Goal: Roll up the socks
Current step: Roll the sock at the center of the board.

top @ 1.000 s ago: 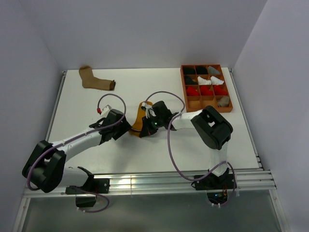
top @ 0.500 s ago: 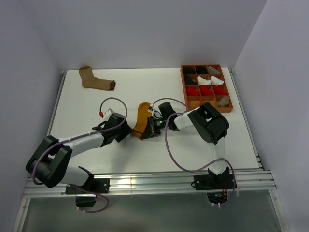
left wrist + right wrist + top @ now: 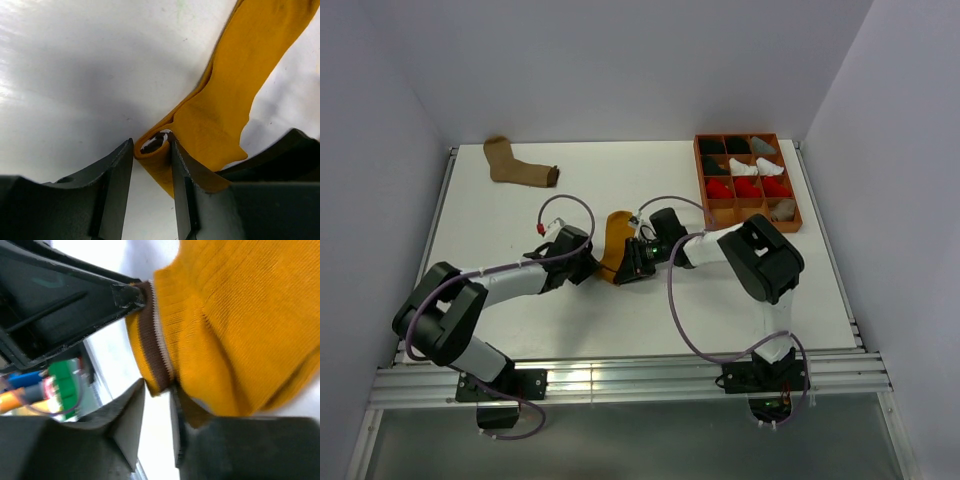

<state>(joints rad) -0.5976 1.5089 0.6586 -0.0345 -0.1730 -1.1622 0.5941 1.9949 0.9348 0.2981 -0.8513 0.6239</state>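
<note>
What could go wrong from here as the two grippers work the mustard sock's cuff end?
The left gripper pinches only a small curl of the mustard sock; it may slip out and unroll. The right gripper has its jaws slightly parted at the striped cuff, so the cuff might drop flat. Both grippers sit very close together and could bump.

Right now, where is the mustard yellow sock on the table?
In the top view, the mustard yellow sock lies near the middle of the table, between the left hand and the right hand, well left of the orange tray.
</note>
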